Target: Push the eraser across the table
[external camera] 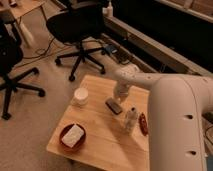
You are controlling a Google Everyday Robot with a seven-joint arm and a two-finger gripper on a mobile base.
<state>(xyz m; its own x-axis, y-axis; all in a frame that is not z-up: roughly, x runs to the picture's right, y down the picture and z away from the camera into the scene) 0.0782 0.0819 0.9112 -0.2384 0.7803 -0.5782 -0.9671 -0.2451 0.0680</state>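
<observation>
Just at the centre of the frame, the gripper (119, 96) hangs low over the wooden table (100, 147); I cannot tell whether it is apart or together. Directly below it lies the dark eraser (114, 106). To the right stands a clear bottle (130, 120) beside a red object (143, 124). To the left sit a white cup (80, 95) and a red bowl (63, 141).

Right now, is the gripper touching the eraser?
Cannot tell. In the camera view the gripper sits right behind the eraser; neither gap nor contact shows plainly.
</observation>
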